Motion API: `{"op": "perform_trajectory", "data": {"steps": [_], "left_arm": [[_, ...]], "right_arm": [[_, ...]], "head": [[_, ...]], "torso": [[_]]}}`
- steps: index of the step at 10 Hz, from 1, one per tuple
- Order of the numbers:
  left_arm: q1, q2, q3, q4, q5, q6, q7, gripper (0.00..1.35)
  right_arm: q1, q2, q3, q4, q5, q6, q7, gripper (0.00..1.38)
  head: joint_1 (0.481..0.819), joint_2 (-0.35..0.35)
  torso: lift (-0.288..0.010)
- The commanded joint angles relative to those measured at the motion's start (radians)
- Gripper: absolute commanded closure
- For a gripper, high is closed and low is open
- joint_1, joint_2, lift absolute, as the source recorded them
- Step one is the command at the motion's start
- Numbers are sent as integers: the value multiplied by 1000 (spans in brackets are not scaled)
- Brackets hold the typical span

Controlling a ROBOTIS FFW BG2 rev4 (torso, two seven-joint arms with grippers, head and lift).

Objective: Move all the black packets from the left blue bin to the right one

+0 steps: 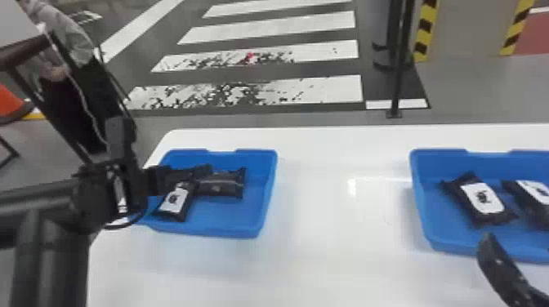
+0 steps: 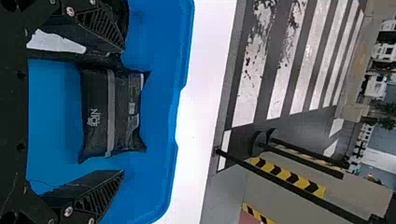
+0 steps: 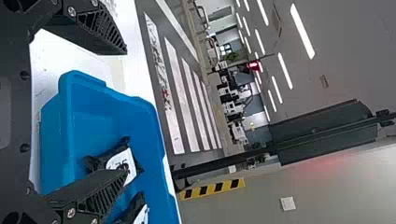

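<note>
My left gripper (image 1: 201,171) is open above the left blue bin (image 1: 228,222). It is over a plain dark packet (image 1: 222,185) and a white-labelled packet (image 1: 173,202). In the left wrist view, the left gripper (image 2: 123,109) has its fingers on either side of the dark packet (image 2: 98,116); the labelled packet (image 2: 58,43) is partly hidden by one finger. My right gripper (image 1: 492,249) is at the near side of the right blue bin (image 1: 453,241). That right gripper (image 3: 126,112) is open in the right wrist view. Two labelled packets (image 1: 482,200) (image 1: 533,198) lie in the right bin.
Both bins stand apart on a white table (image 1: 326,245), whose far edge runs behind them. A black post (image 1: 396,81) stands on the floor beyond the table. A person is at the far left, behind my left arm.
</note>
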Motion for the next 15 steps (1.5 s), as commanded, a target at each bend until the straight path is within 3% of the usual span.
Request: {"op": "perform_trajectory", "data": {"steps": [1, 2, 4, 8, 10, 11, 12, 13, 15], "left_arm": [[-99, 24, -78, 149, 5, -4, 0, 140], [-148, 32, -120, 230, 9, -9, -2, 139], [-195, 24, -136, 304, -39, -7, 1, 140], [-278, 15, -172, 478, -85, -12, 30, 145], [-291, 13, -180, 525, -85, -22, 30, 228], [-291, 15, -180, 527, -77, -22, 30, 415], [-286, 15, -178, 527, -69, -29, 30, 808], [-273, 15, -174, 527, -57, -46, 30, 1095], [-266, 18, -184, 513, -51, -73, -2, 1204]], "right_arm": [[-1, -3, 0, 0, -3, 7, 0, 130], [-1, -3, 0, 0, -7, 14, 2, 130], [-1, -4, 0, 0, -17, 24, 5, 130], [1, -9, 0, 0, -31, 32, 8, 130], [4, -10, 0, 0, -37, 34, 8, 130], [6, -9, -2, 0, -39, 37, 9, 130], [9, -10, -2, 0, -41, 41, 9, 130], [9, -10, -2, 3, -45, 44, 9, 131], [9, -9, -2, 0, -47, 49, 11, 131]], "head": [[695, 240], [695, 223], [695, 202], [695, 220], [695, 216], [695, 214], [695, 214], [695, 213], [695, 210]], "torso": [[-185], [-185], [-185], [-185], [-185], [-185], [-185], [-185], [-185]]}}
